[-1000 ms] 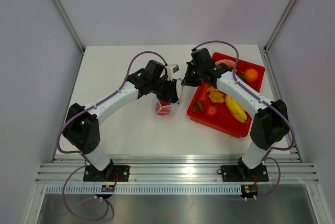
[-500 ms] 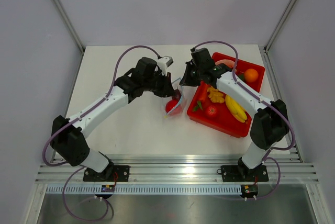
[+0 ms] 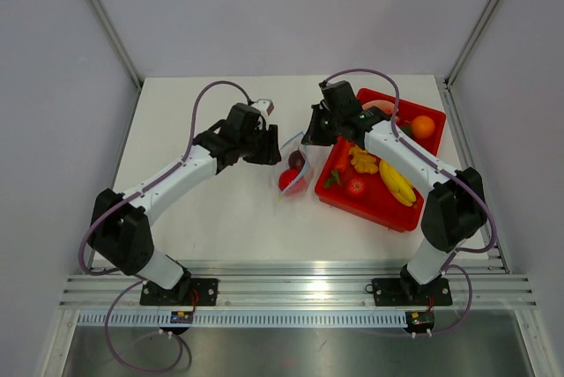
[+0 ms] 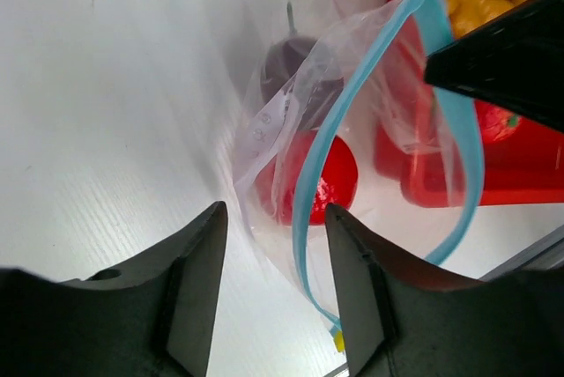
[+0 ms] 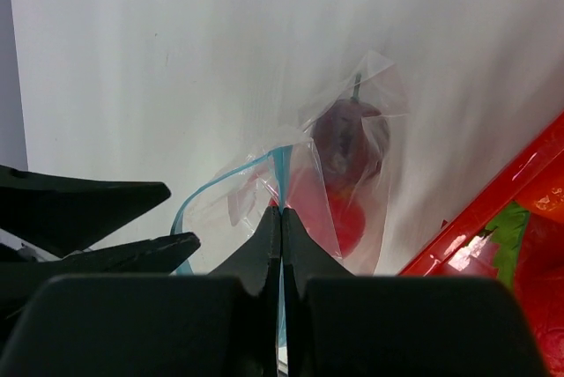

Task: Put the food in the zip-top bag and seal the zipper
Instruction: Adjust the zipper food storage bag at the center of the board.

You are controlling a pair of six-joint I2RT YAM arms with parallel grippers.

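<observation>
To close the zip-top bag (image 4: 264, 130) well, bring the open, empty left gripper (image 4: 273, 227) to the loose near side of the zipper (image 4: 460, 130). Mind the red food (image 4: 330, 174) and the purple food (image 4: 286, 60) resting inside. Pinch both blue sides together, then slide toward the right gripper (image 5: 280, 218), squeezed tight on the strip farther off.

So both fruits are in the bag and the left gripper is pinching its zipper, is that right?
No: the right gripper pinches the zipper, per the right wrist view; the left gripper is open. The red fruit and purple fruit are in the bag.
</observation>
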